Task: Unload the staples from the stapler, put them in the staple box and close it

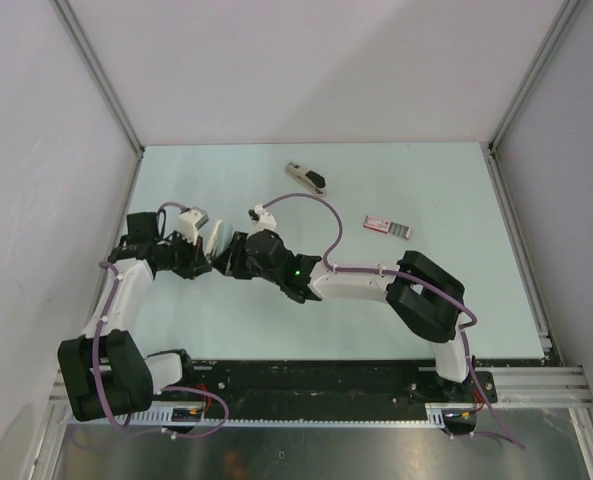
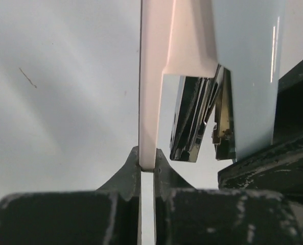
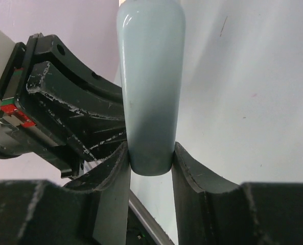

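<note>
Both grippers hold one opened stapler (image 1: 216, 238) above the table at the left middle. My left gripper (image 2: 147, 163) is shut on its thin white base plate (image 2: 150, 92). The metal staple magazine (image 2: 192, 122) hangs open beside the plate, under the pale blue top. My right gripper (image 3: 150, 161) is shut on the rounded pale blue-grey top arm (image 3: 151, 87). In the top view the left gripper (image 1: 202, 250) and the right gripper (image 1: 232, 250) face each other. A second small stapler (image 1: 306, 178), beige with a black upper part, lies untouched at the back.
A flat pink-and-white box (image 1: 388, 226) lies on the pale green table (image 1: 426, 180) right of centre. White walls close the back and both sides. The arm bases stand on a black rail (image 1: 306, 380) at the near edge.
</note>
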### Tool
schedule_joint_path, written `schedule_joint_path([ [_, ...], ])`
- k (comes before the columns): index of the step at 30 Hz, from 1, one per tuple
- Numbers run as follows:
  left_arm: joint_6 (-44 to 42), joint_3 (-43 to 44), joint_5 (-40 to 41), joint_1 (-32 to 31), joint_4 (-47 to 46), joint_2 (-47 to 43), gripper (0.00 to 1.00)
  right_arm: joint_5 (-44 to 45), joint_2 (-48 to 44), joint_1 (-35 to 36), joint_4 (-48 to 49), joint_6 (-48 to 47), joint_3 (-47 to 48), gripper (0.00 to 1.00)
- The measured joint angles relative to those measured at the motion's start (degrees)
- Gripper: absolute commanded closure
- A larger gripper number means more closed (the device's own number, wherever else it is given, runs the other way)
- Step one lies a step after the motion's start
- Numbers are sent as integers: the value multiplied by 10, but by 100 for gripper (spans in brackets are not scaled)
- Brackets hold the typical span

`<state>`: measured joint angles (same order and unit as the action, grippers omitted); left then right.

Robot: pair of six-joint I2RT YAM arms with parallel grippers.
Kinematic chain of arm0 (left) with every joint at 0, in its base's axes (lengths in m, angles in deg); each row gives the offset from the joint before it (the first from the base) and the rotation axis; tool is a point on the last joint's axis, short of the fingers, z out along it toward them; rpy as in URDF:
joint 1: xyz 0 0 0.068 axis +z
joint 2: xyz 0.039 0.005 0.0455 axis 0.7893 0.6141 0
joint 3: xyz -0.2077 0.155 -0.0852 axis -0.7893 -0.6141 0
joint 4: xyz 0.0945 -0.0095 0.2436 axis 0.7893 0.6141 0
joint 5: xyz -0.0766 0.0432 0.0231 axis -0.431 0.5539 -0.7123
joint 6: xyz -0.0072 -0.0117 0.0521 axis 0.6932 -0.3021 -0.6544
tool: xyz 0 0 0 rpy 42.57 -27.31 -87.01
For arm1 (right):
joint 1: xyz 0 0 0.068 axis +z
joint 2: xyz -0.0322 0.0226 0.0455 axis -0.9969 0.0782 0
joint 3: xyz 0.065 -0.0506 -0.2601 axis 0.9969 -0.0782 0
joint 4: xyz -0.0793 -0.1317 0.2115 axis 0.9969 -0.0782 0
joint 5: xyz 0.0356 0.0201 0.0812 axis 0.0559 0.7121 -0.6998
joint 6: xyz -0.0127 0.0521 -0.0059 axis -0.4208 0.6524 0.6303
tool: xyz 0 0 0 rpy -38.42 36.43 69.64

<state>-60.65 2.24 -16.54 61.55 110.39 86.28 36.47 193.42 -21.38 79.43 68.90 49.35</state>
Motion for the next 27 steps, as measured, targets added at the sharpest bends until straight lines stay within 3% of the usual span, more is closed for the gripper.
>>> schedule_joint_path([
  [11, -71, 0, 66, 0, 0, -1, 100, -41, -11, 1, -3, -46, -18, 100],
  [27, -199, -7, 174, -4, -23, -40, 100, -174, -42, -25, 5, -141, -58, 100],
])
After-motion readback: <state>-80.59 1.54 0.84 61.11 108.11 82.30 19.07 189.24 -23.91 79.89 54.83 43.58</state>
